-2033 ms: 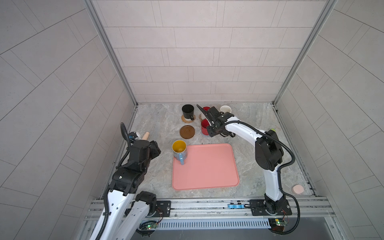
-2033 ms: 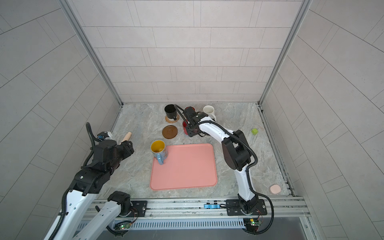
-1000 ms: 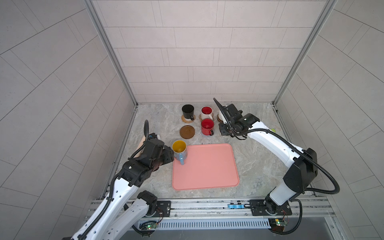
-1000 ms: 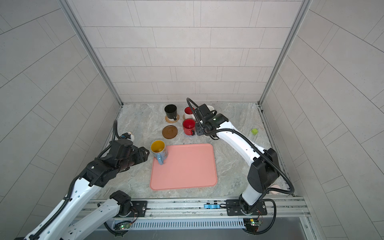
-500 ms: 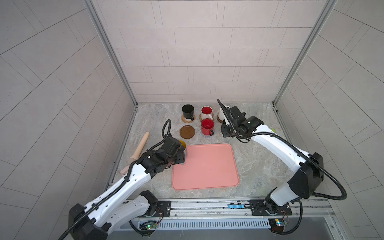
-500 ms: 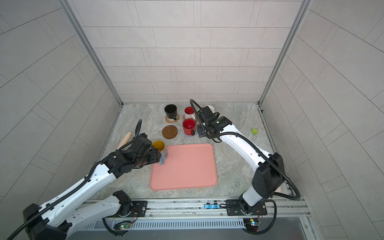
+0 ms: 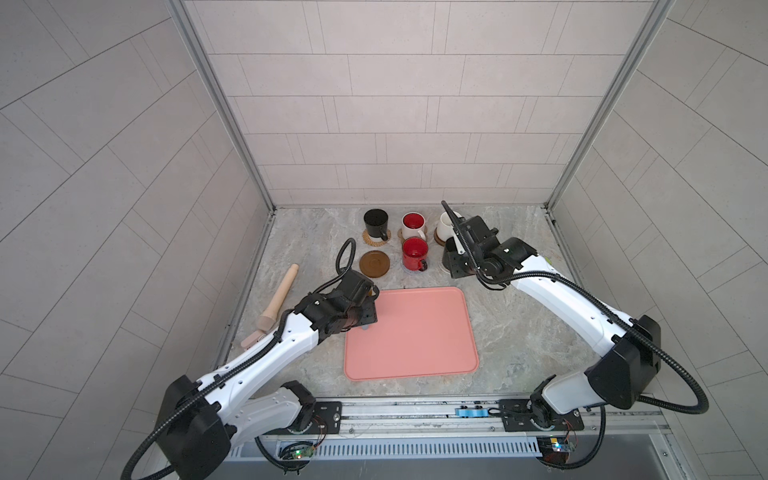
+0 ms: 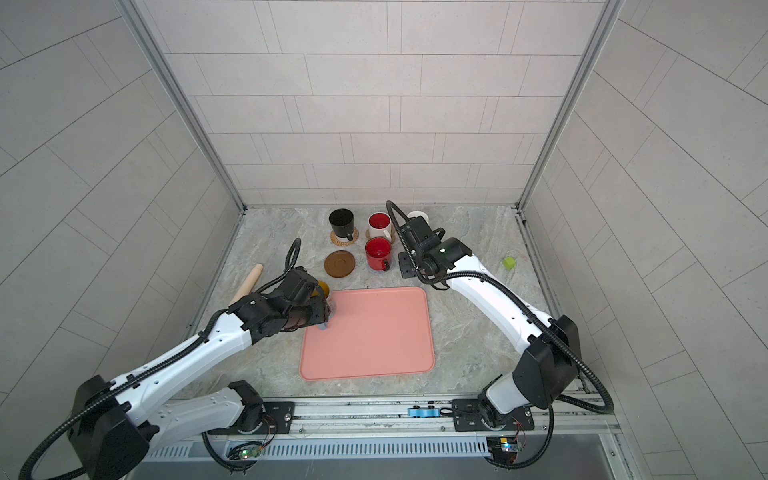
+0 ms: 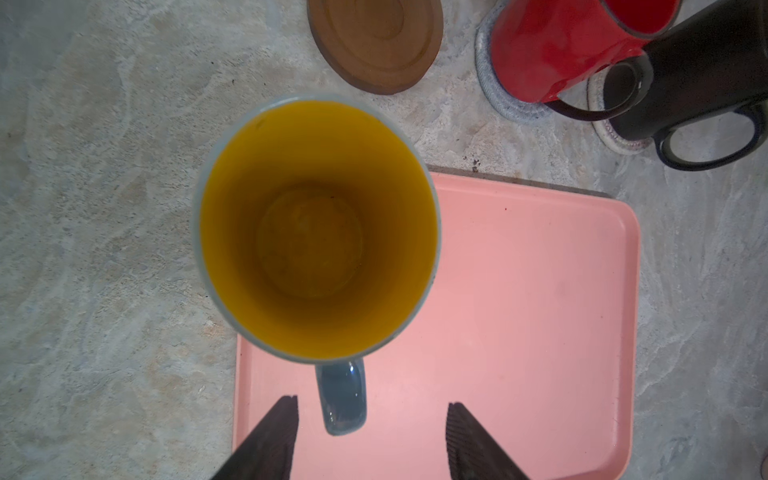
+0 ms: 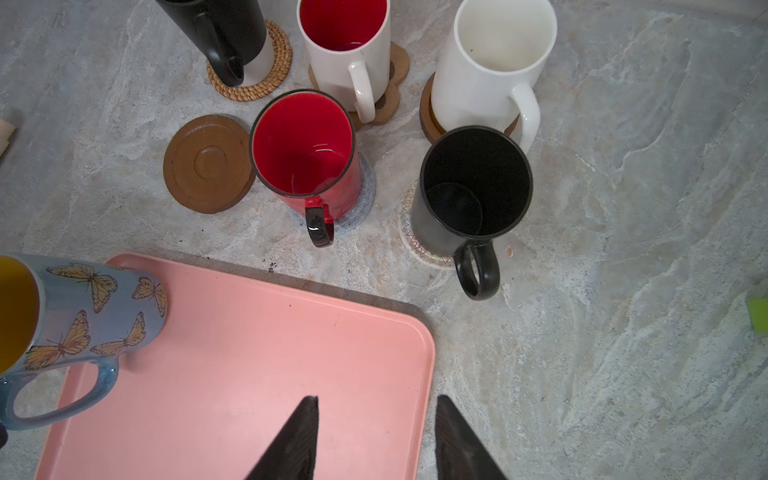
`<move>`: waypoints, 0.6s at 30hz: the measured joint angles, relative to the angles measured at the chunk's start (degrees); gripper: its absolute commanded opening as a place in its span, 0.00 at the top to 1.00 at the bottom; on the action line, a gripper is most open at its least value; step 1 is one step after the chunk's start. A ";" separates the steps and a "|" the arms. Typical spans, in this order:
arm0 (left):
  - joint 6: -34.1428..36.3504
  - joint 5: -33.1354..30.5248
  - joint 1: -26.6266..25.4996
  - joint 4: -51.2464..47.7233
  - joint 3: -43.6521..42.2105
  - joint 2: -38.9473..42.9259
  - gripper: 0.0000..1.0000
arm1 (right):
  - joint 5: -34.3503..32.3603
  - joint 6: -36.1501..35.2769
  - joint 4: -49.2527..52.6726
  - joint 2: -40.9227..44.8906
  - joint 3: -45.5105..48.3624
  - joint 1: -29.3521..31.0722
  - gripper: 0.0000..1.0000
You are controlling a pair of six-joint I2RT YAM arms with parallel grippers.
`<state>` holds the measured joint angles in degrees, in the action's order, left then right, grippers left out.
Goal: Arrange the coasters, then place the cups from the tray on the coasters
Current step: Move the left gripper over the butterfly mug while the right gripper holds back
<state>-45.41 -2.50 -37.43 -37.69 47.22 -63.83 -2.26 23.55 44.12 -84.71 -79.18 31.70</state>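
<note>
6 mugs, 6 coasters, 1 tray (image 7: 415,332). Beyond the tray's far edge 5 mugs stand on coasters:
- far black mug (image 10: 224,25) on the rattan coaster (image 10: 274,79)
- red-lined white mug (image 10: 345,50) on the paw coaster (image 10: 397,70)
- white mug (image 10: 490,66) on the covered wooden disc (image 10: 428,116)
- red mug (image 10: 307,153) on the grey-blue crochet (image 10: 365,195)
- near black mug (image 10: 469,191) on the whitish crochet (image 10: 415,245)

The bare wooden disc (image 10: 208,164) lies just beside the red mug. The blue mug (image 9: 316,232) stands on the tray's far-left corner. A wooden roller (image 7: 278,299) lies left of the tray and a green block (image 8: 508,262) right of it.

The left arm reaches low, and the left gripper (image 9: 372,402) gapes wide either side of the blue mug's handle without touching it. The right arm bends over the tray's far-right corner, where the right gripper (image 10: 377,398) stands partly apart and empty.
</note>
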 measured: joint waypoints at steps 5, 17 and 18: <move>-0.02 -0.37 0.00 -0.11 0.00 -2.05 0.38 | 0.00 0.52 -0.02 0.50 0.74 0.00 0.52; -1.25 -1.42 0.00 0.24 0.00 -5.70 0.43 | 0.00 0.92 -0.09 0.85 0.90 -0.15 0.51; -1.40 -1.60 0.00 0.52 0.00 -5.97 0.44 | 0.00 0.94 -0.11 0.85 0.90 -0.15 0.51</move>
<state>-46.81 -4.10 -37.43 -37.17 47.22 -69.80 -2.26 24.49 44.01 -83.85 -78.28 31.55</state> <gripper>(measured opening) 0.578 0.486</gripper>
